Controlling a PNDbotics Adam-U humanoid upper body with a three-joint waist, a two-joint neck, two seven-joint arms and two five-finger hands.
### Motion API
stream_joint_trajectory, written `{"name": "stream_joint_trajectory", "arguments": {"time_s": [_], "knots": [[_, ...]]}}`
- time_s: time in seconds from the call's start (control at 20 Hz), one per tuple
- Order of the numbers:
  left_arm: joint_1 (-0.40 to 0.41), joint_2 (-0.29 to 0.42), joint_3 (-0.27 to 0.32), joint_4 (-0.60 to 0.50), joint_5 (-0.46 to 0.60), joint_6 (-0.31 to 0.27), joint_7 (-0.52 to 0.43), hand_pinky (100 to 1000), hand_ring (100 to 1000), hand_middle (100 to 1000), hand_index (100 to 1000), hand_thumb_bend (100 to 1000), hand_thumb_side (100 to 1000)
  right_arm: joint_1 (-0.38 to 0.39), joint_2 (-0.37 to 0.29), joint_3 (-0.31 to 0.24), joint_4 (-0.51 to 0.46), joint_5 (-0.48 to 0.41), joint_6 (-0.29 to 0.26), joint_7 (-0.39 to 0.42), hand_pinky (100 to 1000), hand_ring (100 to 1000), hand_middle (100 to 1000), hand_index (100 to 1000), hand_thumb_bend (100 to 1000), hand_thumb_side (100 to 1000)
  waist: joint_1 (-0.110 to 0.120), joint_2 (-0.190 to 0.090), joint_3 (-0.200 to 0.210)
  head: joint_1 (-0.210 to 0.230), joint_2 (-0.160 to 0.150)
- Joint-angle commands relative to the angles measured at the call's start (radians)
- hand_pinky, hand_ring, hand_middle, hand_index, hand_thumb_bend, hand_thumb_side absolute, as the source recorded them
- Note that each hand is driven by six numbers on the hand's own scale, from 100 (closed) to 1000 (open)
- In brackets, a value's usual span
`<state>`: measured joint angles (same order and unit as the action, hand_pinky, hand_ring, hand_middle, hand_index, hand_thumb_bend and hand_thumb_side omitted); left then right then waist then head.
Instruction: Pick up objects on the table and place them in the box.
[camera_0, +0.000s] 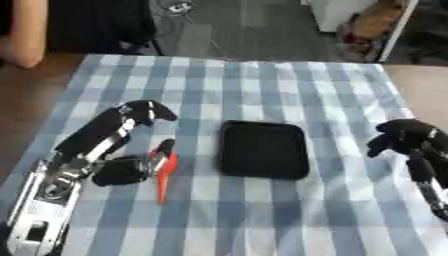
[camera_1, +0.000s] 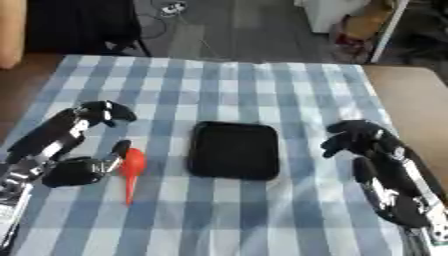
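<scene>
A red carrot-shaped object (camera_1: 131, 172) lies on the checked cloth, its thick end up and its thin tip pointing toward me. My left hand (camera_0: 118, 147) arches over its left side, with the thumb (camera_0: 161, 152) above the thick end and the fingers (camera_0: 144, 112) raised above the cloth. The black box (camera_0: 262, 149), a shallow tray with nothing visible inside, sits at the middle of the table, just right of the red object. My right hand (camera_1: 367, 142) hovers at the right of the box with fingers curled and nothing in it.
The table carries a blue and white checked cloth (camera_0: 254, 85) with brown tabletop showing at both sides. A person's arm (camera_0: 26, 35) shows at the far left edge, away from the objects.
</scene>
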<state>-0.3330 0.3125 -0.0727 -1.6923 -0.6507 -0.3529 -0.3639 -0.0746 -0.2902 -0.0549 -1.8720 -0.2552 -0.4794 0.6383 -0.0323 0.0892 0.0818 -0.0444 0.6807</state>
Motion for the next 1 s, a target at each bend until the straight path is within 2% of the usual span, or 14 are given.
{"name": "stream_joint_trajectory", "arguments": {"time_s": [0.05,0.5,1.0], "knots": [[-0.025,0.018,0.002,0.030,-0.018,-0.008,0.001,650,833,755,834,232,639,0.002,-0.008,-0.002,-0.010,0.001,-0.266,0.269,606,684,770,889,100,434,0.003,-0.014,-0.001,0.001,-0.014],[-0.051,0.018,0.004,0.109,-0.084,-0.011,0.011,653,838,751,845,232,655,0.004,-0.006,0.004,-0.010,0.003,-0.266,0.269,605,681,770,890,100,434,0.002,-0.015,0.000,0.000,-0.008],[-0.059,0.038,-0.015,0.161,-0.162,-0.052,0.036,670,821,737,871,268,646,0.002,-0.004,0.005,-0.013,0.000,-0.260,0.269,606,681,770,890,100,436,0.004,-0.016,-0.005,0.000,0.008]]}}
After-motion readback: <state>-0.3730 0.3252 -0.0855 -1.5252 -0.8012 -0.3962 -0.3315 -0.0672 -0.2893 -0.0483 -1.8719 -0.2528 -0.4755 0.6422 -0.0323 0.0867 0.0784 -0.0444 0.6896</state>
